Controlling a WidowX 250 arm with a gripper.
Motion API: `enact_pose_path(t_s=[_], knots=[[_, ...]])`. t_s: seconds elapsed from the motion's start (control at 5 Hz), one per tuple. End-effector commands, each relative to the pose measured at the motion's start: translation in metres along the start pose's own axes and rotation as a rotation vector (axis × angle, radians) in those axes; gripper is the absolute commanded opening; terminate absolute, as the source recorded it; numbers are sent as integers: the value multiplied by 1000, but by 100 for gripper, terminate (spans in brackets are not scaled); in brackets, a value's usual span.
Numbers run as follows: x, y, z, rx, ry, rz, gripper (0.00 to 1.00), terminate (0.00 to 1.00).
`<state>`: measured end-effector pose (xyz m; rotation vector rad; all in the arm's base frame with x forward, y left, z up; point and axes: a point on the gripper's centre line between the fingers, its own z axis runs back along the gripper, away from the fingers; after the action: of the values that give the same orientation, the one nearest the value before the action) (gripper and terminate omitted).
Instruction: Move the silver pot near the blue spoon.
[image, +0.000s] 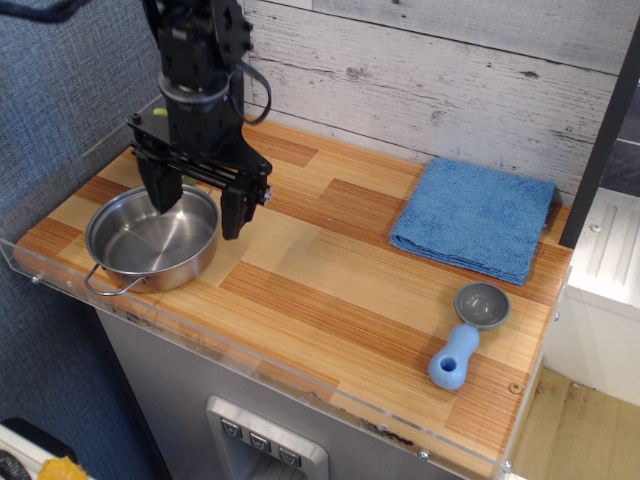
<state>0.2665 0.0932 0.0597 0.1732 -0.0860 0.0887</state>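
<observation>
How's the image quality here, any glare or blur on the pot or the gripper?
In the observation.image view, the silver pot shows soft bright reflections on its inner wall but no washed-out glare; the gripper, jaws open, looks reasonably sharp; the blue spoon and blue towel are evenly lit, with faint shadows on the wooden counter.

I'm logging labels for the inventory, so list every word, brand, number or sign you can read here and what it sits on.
None: no readable text, number or logo shows in this view.
The silver pot, blue spoon, blue towel and gripper all look unmarked.
The buttons on the grey panel below the counter may carry marks, but they are too small to read.
</observation>
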Motion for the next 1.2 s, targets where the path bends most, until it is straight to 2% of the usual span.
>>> enact_pose_path(t_s=[0.0, 0.2, 0.4, 1.0], knots=[[0, 9, -29, 35, 6, 47, 100, 0], [-2, 6, -40, 0, 34, 61, 100, 0], [-3, 6, -41, -11, 37, 88, 0, 0], [-4, 20, -19, -47, -20, 128, 0, 0]])
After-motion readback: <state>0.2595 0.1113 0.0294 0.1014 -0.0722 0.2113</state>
